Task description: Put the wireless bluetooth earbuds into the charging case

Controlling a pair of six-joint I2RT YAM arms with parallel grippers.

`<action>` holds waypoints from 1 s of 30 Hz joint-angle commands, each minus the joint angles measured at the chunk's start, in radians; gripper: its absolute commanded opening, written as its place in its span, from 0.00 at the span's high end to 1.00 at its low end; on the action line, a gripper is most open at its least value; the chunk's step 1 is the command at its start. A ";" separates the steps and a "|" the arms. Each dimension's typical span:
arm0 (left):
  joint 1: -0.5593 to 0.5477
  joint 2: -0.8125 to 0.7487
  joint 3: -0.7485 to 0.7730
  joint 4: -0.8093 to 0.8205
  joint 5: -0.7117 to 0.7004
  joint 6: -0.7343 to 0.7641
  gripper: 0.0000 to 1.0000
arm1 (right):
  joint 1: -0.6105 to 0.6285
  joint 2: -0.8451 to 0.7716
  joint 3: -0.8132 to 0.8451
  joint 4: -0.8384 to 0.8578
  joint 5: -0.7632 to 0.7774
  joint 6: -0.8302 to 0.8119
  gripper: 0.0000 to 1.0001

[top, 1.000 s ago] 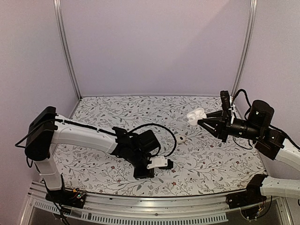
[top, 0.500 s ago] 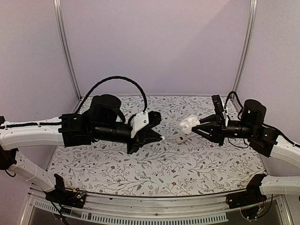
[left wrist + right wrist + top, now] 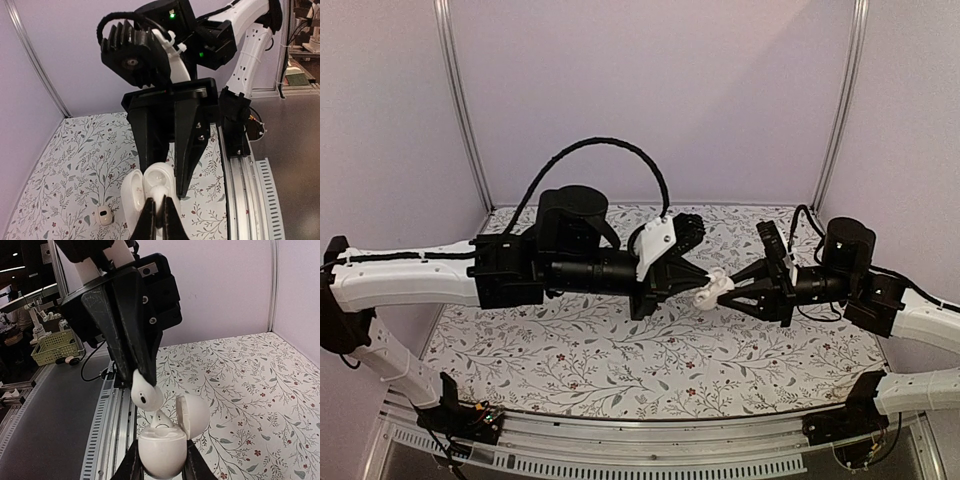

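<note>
1. Left claw (image 3: 159, 205) has its fingers pinched nearly together on an earbud. A second ago its arm lay low over the table (image 3: 75, 165), claw down near the front edge. It has since risen and stretched across to meet the other claw tip to tip.
2. Right claw (image 3: 161, 463) is clamped on the base of the charging case. It has come down and inward from where it hung a second ago.
3. Charging case (image 3: 161, 454) sits between the right claw's fingers with its lid swung open to one side and its mouth facing the left claw's tips.
4. Earbud (image 3: 146, 394) is held at the very tip of the left claw, just above the case's mouth; I cannot tell whether the two touch.
5. Well below both claws, a small white piece (image 3: 103, 216) with a dark mark lies on the table.
</note>
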 commanded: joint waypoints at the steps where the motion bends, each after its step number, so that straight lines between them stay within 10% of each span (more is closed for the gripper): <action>1: -0.020 0.022 0.023 0.025 -0.017 -0.027 1.00 | 0.007 -0.002 0.021 0.032 -0.015 -0.035 1.00; 30: -0.041 0.095 0.071 -0.086 -0.007 -0.025 1.00 | 0.012 -0.048 0.009 0.060 -0.023 -0.024 1.00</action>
